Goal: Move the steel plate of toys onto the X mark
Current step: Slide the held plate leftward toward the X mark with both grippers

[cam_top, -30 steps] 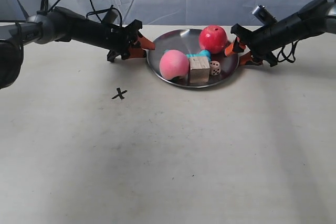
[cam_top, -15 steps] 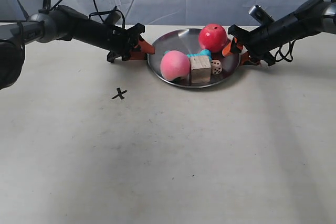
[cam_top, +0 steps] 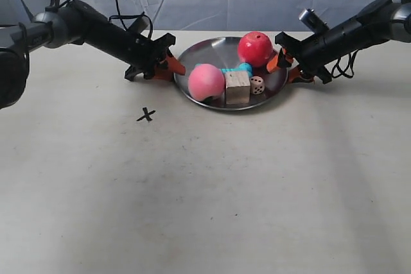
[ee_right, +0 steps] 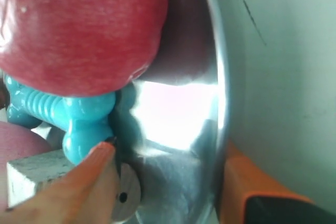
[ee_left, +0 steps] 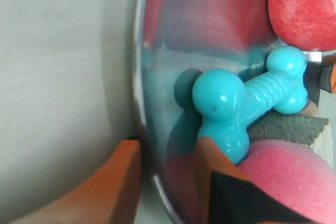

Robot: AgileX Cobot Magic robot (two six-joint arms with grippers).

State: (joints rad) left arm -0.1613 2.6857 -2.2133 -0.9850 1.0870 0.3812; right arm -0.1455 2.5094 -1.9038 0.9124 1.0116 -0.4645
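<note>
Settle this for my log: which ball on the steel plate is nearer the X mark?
The pink peach-like ball, at the round steel plate's rim towards the black X mark; the red ball sits farther back.

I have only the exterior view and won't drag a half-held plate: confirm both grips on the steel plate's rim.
Observer: In the left wrist view, the left gripper straddles the steel plate rim, with one of its orange fingers outside and one inside.
Operator: Report the right one.
Observer: The right gripper straddles the rim likewise, and its inner tip is beside the teal bone.
Operator: Say what crowds the left inner finger.
Observer: The bone's knob and the pink ball sit right against it in that view. I cannot tell if they touch.
</note>
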